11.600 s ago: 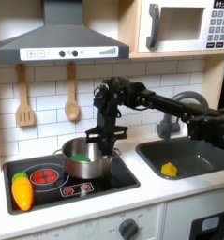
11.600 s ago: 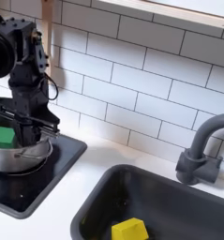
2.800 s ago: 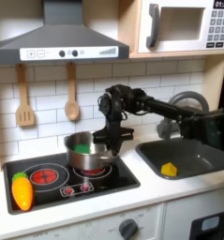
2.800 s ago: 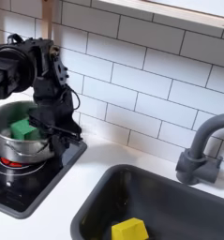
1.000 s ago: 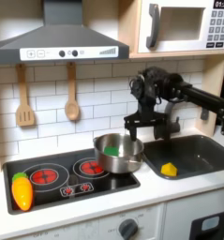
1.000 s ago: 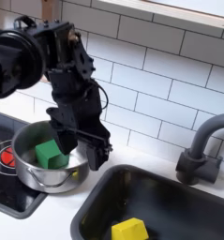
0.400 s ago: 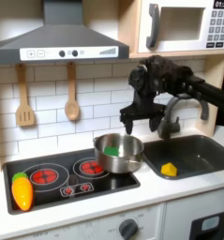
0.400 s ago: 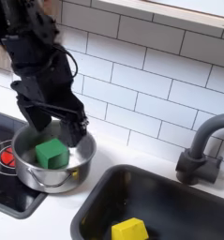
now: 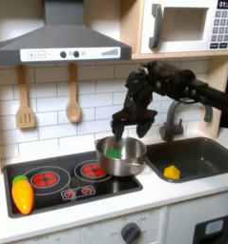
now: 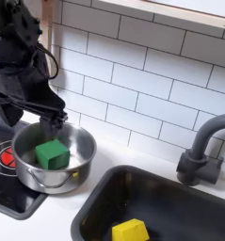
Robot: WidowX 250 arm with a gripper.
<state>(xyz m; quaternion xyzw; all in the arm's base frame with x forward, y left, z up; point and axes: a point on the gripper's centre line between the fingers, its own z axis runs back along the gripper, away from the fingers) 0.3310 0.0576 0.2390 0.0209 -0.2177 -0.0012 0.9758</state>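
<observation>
wide frontal view, closer angled view, shared pot point(image 9: 120, 155)

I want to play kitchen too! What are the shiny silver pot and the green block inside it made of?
The shiny silver pot looks like polished metal, probably steel: its wall mirrors light and colours. The green block inside it looks like matte plastic or painted wood; its flat, dull, evenly coloured faces leave that open. The black gripper hangs just above the pot.
</observation>
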